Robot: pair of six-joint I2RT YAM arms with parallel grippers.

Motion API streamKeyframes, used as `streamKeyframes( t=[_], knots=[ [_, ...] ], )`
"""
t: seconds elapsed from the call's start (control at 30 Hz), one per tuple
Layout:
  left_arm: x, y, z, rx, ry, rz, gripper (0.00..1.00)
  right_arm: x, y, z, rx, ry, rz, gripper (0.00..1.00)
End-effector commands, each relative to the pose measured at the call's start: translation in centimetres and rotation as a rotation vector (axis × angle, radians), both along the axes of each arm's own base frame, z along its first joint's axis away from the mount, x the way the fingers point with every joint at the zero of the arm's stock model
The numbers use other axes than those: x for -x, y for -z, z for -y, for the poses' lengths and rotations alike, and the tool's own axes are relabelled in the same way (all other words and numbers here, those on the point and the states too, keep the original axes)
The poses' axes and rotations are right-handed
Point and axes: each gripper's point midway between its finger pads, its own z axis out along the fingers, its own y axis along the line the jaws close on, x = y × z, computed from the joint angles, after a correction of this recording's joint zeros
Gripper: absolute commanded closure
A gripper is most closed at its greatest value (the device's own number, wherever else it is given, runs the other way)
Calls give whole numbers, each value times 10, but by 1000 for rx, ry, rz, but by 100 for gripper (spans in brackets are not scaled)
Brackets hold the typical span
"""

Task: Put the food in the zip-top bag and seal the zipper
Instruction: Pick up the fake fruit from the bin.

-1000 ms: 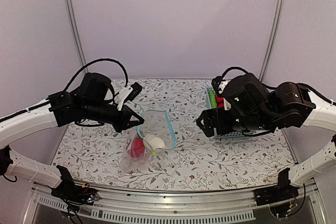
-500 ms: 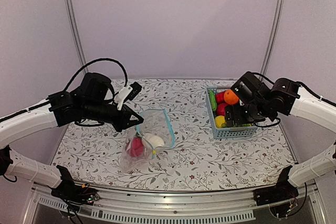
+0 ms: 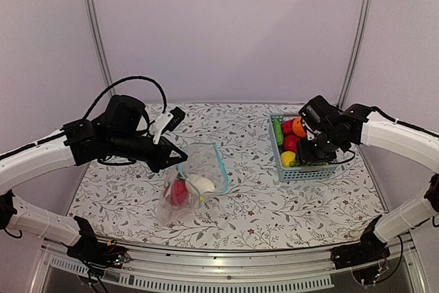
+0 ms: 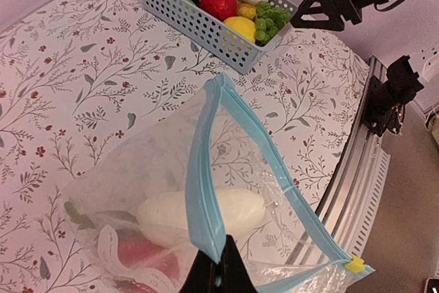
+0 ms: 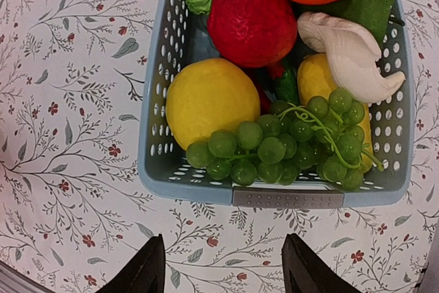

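Crinkly clear plastic zip-top bag [image 3: 195,180], white oblong radish [image 4: 206,214] inside; left gripper [image 4: 218,269] clenched on its light blue zipper strip [image 4: 202,190]; right gripper [image 5: 230,269] parted, empty, poised at light blue mesh basket [image 5: 288,198], well apart from bag; likely risk: knobbly green grape bunch [image 5: 274,145] slipping a shallow pinch.

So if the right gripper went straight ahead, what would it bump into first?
Most likely the green grapes at the near end of the basket, beside the lemon. The open right gripper points that way, though it might catch the basket's rim first; depth is unclear.
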Motion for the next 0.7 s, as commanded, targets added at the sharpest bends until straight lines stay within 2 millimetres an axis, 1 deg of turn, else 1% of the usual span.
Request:
streamKeyframes(
  t=[0.0, 0.17, 0.27, 0.37, 0.4, 0.5, 0.67],
  knots=[
    [-4, 5, -3, -11, -9, -5, 100, -14, 10, -12, -4, -28, -17, 46],
    [-5, 1, -2, -1, -6, -2, 100, -27, 25, -17, 7, -15, -33, 52],
    [-7, 1, -4, 5, -13, -8, 100, -36, 37, -18, 12, 0, -53, 58],
    [-7, -1, -5, 13, -15, -5, 100, -43, 43, -18, 27, 10, -63, 64],
    [-8, -1, -5, 13, -17, -5, 100, -45, 43, -18, 31, 13, -58, 65],
    [-7, -2, -5, 15, -16, -5, 100, -46, 46, -15, 42, 26, -59, 68],
    [-6, -3, -5, 22, -12, -7, 100, -46, 51, -3, 49, 63, -56, 73]
  ],
)
